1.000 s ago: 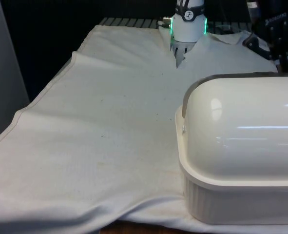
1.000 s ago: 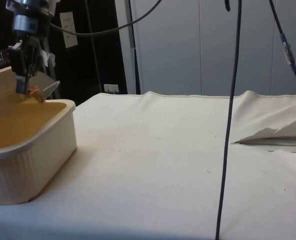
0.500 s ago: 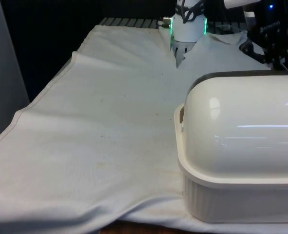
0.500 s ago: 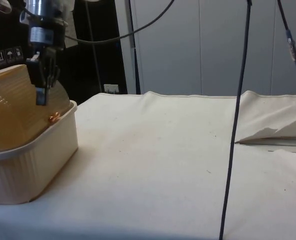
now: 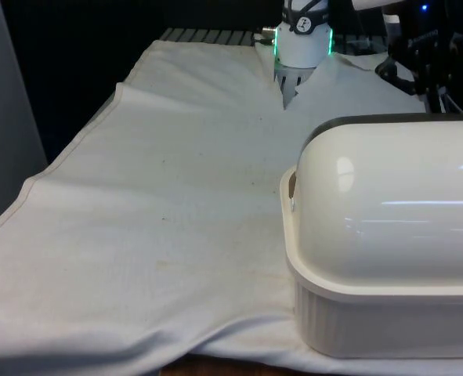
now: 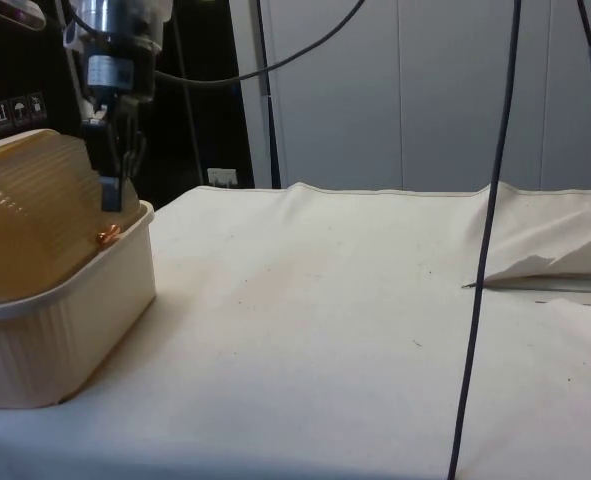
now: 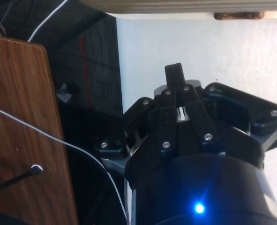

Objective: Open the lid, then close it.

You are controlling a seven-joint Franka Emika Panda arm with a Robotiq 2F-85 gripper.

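Your bread box [image 5: 388,258] sits at the counter's [image 5: 176,204] near end on the front view's right, with its lid [image 5: 396,204] rolled down over the tub. In the side view the lid's [image 6: 35,210] leading edge meets the tub rim by the small copper knob [image 6: 105,236], so the box reads as closed and the task looks near its end.

Your gripper [image 6: 118,185] hangs over the box's open-side rim, just above the knob and beside the lid's curve; I cannot tell whether it touches the lid. In the wrist view the fingers [image 7: 175,77] look pressed together with nothing between them.

The box's long axis runs across the counter, and the lid rolls over that axis. The knob lies just below the fingers. If you judge the lid seated, the free way out is straight up or out over the bare cloth [image 6: 375,300] on the side away from the box. Mind the cables [image 6: 485,250] hanging near the side camera.
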